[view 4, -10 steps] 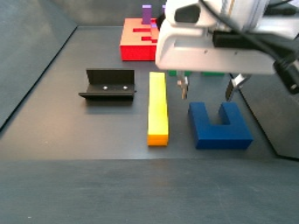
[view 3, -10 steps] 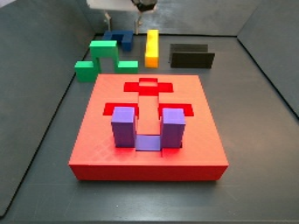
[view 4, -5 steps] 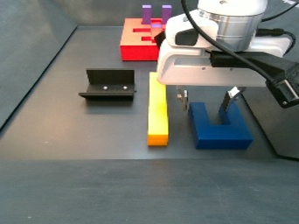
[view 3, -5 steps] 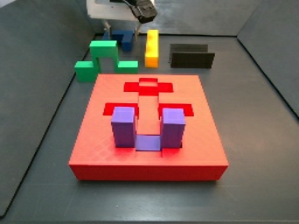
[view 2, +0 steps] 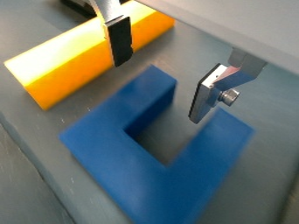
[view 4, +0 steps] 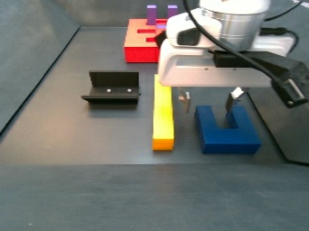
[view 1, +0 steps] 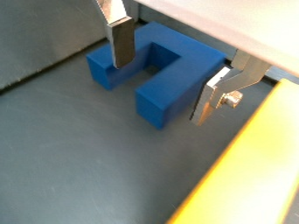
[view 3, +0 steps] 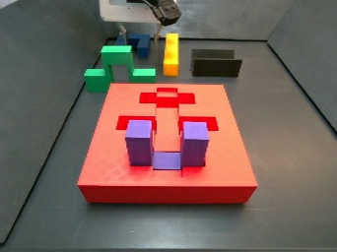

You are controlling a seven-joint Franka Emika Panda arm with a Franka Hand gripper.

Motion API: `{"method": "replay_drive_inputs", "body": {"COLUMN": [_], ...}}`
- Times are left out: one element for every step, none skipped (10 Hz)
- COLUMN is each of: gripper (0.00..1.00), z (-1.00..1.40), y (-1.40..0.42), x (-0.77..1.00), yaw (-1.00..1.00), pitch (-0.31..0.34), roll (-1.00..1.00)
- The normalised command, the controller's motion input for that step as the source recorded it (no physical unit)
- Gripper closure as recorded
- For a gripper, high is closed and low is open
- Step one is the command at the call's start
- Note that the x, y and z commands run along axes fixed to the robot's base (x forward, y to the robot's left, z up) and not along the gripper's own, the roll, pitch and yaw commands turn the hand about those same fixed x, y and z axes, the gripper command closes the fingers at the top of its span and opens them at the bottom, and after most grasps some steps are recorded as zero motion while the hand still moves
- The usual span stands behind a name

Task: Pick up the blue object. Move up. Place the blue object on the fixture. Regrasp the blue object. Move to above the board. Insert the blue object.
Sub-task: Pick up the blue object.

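Large flat red square board fills the centre of a side view, a lighter purple U-shaped block seated in its near recess. Long yellow bar lies mid-frame in a side view, just left of the small dark blue U-shaped object, which sits flat on the grey floor at centre right. Small black L-shaped fixture stands at left, well apart from the blue object. Green U-shaped block sits upper left in a side view.

Gripper hangs low over the blue object, flat silver fingers spread wide, nothing pinched. In both wrist views the fingers straddle one arm of the block, one at its outer side, the other over the U's opening, pads apart from it.

Step in hand: the pick. Judgement: drop a bit more so pads cover the block's side walls, keep centred so both pads meet together, stay clear of the yellow bar just beside, then close squarely to avoid twisting it.
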Motion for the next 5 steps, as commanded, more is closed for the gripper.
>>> {"method": "replay_drive_inputs", "body": {"gripper": [0.0, 0.0, 0.0, 0.0, 0.0], "z": [-0.05, -0.14, -0.24, -0.25, -0.14], "y": [0.0, 0.05, 0.06, 0.03, 0.0], "x": [0.43, 0.0, 0.0, 0.0, 0.0], "yaw": [0.05, 0.0, 0.0, 0.0, 0.02], "pitch": [0.026, 0.014, 0.0, 0.0, 0.0], "roll": [0.06, 0.08, 0.08, 0.05, 0.0]}}
